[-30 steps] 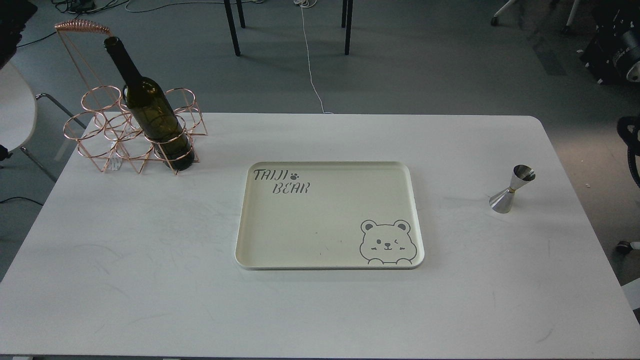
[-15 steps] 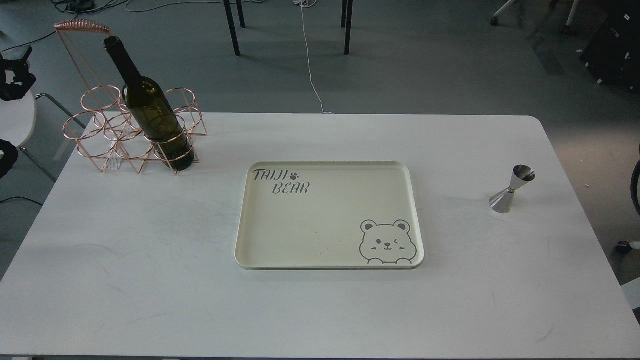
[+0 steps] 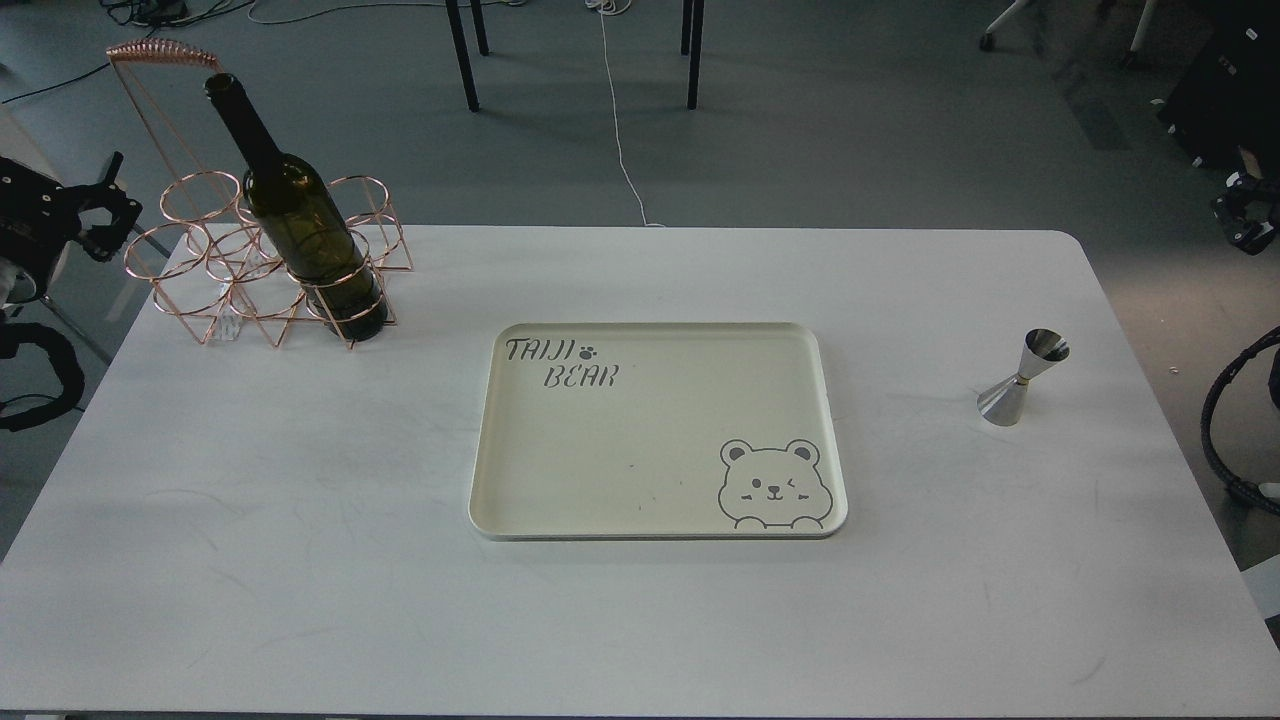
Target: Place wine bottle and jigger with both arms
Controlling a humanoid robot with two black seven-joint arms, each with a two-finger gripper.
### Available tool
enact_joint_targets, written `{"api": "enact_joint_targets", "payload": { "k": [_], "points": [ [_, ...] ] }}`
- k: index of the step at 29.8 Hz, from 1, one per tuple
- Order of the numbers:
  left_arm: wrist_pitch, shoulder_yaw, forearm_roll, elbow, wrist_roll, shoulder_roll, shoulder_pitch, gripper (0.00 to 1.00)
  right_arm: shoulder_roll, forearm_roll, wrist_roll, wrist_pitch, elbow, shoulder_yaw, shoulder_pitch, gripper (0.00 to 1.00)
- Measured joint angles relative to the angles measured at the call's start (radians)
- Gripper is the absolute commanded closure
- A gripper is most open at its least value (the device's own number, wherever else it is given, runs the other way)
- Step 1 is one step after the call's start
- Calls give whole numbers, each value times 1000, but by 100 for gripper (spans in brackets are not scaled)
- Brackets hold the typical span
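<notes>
The wine bottle [image 3: 300,225] is dark olive-green and stands upright in the front right ring of a copper wire rack [image 3: 215,260] at the table's far left. The jigger [image 3: 1022,380] is small and silver, and stands upright on the table at the right. My left gripper [image 3: 118,195] is off the table's left edge, level with the rack, open and empty, with its fingers pointing at the rack. My right gripper [image 3: 1232,212] is beyond the table's far right corner over the floor. It is small and dark, its fingers look apart, and it holds nothing.
A cream tray [image 3: 500,500] with a bear drawing and "TAIJI BEAR" lettering lies in the middle of the white table [image 3: 300,600]. A black cable loop [image 3: 1215,430] hangs at the right edge. Chair legs and cables are on the floor behind.
Both arms have come into view. The left gripper moved right toward the rack, and the right gripper appeared at the right edge. The bottle, jigger and tray have not moved.
</notes>
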Motion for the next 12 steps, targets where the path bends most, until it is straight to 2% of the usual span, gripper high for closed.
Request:
{"api": "enact_joint_targets", "payload": {
  "k": [12],
  "points": [
    [0,-27,7,-2,-6,-7,41,1,27,0,5,2,7,45,-62,1]
  ]
}}
